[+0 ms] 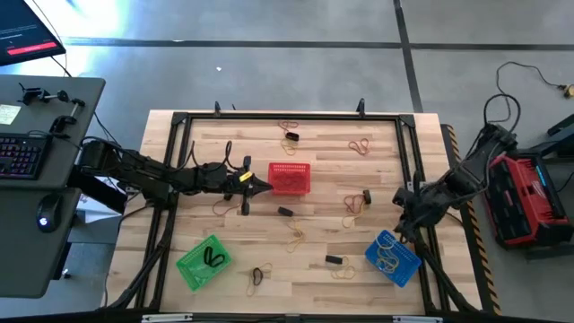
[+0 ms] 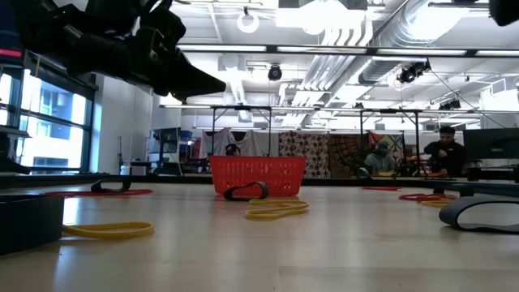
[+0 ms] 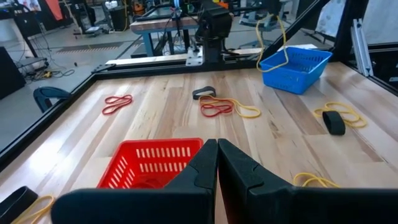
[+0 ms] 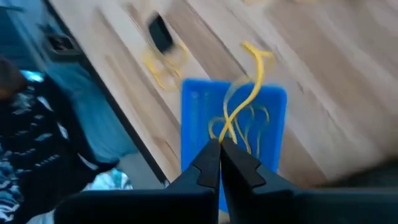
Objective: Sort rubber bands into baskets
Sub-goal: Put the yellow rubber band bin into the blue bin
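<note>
Only the right gripper active. Right gripper point(image 4: 221, 144) pinches a yellow band point(image 4: 252, 81) above the blue basket point(image 4: 273, 102), presumably for release. Left gripper point(image 3: 217, 146), closed and empty, hovers beside the red basket point(image 3: 152, 162).

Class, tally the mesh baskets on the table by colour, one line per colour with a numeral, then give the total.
Red basket: 1
Green basket: 1
Blue basket: 1
Total: 3
</note>
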You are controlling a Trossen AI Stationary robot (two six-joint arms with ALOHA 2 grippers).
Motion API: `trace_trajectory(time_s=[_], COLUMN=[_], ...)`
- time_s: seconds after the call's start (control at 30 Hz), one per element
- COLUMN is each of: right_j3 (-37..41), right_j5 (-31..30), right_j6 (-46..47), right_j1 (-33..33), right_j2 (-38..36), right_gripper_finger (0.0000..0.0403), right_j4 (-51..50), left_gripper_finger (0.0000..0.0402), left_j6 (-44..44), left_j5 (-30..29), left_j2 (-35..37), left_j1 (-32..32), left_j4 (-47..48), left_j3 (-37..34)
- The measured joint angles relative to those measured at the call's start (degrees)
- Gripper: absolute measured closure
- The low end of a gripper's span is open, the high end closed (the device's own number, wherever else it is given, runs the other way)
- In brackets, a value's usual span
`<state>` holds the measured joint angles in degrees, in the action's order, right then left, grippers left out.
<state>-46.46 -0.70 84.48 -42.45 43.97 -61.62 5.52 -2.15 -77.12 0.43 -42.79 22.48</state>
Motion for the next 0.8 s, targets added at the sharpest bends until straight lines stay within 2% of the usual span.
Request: trace_trajectory(time_s=[0.3, 0.53, 0.7, 0.8], right_j3=[0.0, 0.0, 0.0, 0.0], right_j5=[1.4, 6.3, 6.3, 4.3], right_j6=[10.0, 14.6, 18.8, 20.7], right_j1=[-7.8, -12.9, -16.1, -17.3], right_j2=[6.8, 13.1, 15.0, 15.2], right_gripper_finger=[0.0403, 0.0403, 0.0403, 0.0403], right_j4=[-0.3, 2.7, 1.6, -2.3], left_gripper_finger=[0.0399, 0.0399, 0.0399, 0.0399], left_j6=[0.6, 0.2, 1.1, 1.0], left_j5=[0.0, 0.0, 0.0, 0.0], left_j2=[0.0, 0.0, 0.0, 0.0], left_j1=[0.0, 0.0, 0.0, 0.0], left_j4=[0.0, 0.0, -0.3, -0.2], left_j3=[0.0, 0.0, 0.0, 0.0])
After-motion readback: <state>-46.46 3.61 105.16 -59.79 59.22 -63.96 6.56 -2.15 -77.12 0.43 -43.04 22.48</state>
